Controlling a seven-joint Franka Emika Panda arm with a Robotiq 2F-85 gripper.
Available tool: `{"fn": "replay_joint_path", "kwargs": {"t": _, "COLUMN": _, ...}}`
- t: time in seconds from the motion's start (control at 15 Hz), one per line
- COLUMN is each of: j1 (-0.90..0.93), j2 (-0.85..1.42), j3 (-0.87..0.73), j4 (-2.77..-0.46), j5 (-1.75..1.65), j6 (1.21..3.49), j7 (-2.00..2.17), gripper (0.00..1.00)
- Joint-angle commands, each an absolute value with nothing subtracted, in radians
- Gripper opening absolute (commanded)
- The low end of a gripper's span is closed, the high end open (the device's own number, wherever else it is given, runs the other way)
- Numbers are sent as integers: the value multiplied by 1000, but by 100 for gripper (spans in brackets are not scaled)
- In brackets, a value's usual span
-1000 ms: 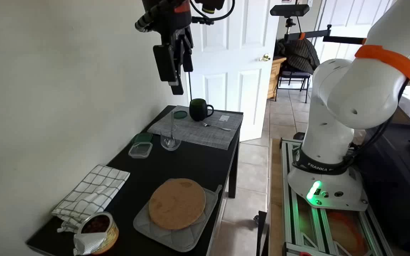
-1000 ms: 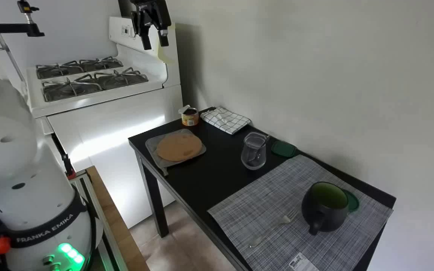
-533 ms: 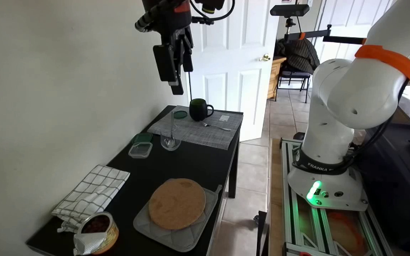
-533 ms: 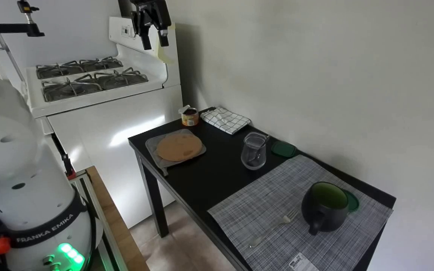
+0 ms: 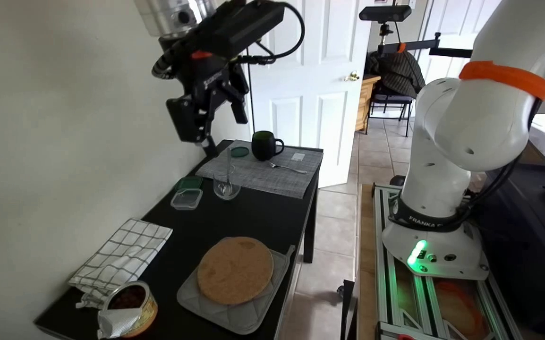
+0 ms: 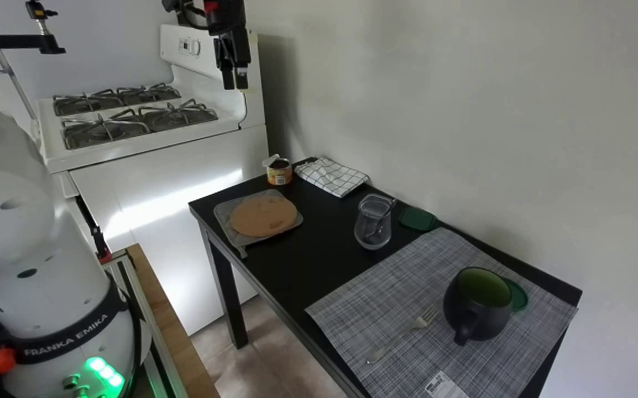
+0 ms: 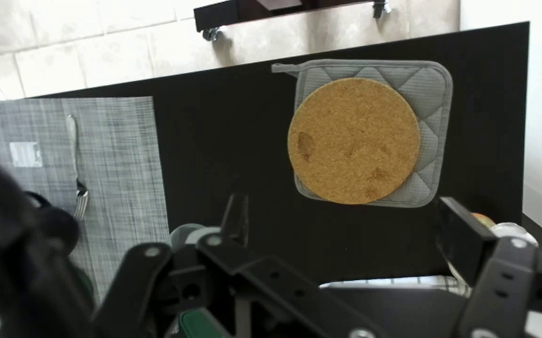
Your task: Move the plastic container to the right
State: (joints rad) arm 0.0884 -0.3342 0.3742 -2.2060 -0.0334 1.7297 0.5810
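Observation:
The plastic container (image 5: 187, 199) is a small, low, clear squarish tub on the black table, near the wall, beside a green lid (image 5: 190, 182). In an exterior view it shows partly, behind and through the glass (image 6: 373, 232). In the wrist view it does not show clearly; the gripper seems to cover that spot. My gripper (image 5: 225, 131) hangs in the air well above the table, fingers pointing down and tilted. It also shows high in front of the stove in an exterior view (image 6: 235, 84). In the wrist view the gripper (image 7: 346, 220) has its fingers wide apart with nothing between them.
The clear glass holds a utensil and stands close beside the container. A checked cloth (image 5: 123, 257) and an opened can (image 5: 131, 309) lie along the wall side. A cork disc (image 5: 235, 270) rests on a grey pot holder. A mug (image 5: 264, 145) and fork (image 5: 287, 168) are on the placemat.
My gripper has moved lower and, in an exterior view, leftward toward the wall. It has turned and tilted. The objects on the table have not moved.

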Motion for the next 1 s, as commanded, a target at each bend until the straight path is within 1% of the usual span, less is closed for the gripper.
{"fn": "replay_joint_path", "kwargs": {"t": 0.0, "j1": 103, "j2": -77, "j3": 368, "j4": -2085, "j5": 21, "j6": 1778, "j7": 740, "gripper": 100}}
{"fn": "replay_joint_path", "kwargs": {"t": 0.13, "j1": 123, "j2": 25, "j3": 321, "j4": -2035, "j5": 79, "j6": 1789, "j7": 672, "gripper": 100}}
{"fn": "replay_joint_path", "kwargs": {"t": 0.27, "j1": 124, "j2": 74, "j3": 277, "j4": -2016, "j5": 99, "j6": 1832, "j7": 491, "gripper": 100}}
{"fn": "replay_joint_path", "kwargs": {"t": 0.4, "j1": 115, "j2": 124, "j3": 236, "j4": -1968, "j5": 159, "j6": 1804, "j7": 360, "gripper": 100}}
{"fn": "replay_joint_path", "kwargs": {"t": 0.47, "j1": 143, "j2": 79, "j3": 236, "j4": -2022, "j5": 108, "j6": 1830, "j7": 457, "gripper": 100}}
{"fn": "replay_joint_path", "kwargs": {"t": 0.6, "j1": 140, "j2": 102, "j3": 212, "j4": -2009, "j5": 114, "j6": 1830, "j7": 436, "gripper": 100}}
{"fn": "replay_joint_path", "kwargs": {"t": 0.93, "j1": 160, "j2": 93, "j3": 217, "j4": -2009, "j5": 113, "j6": 1830, "j7": 444, "gripper": 100}}
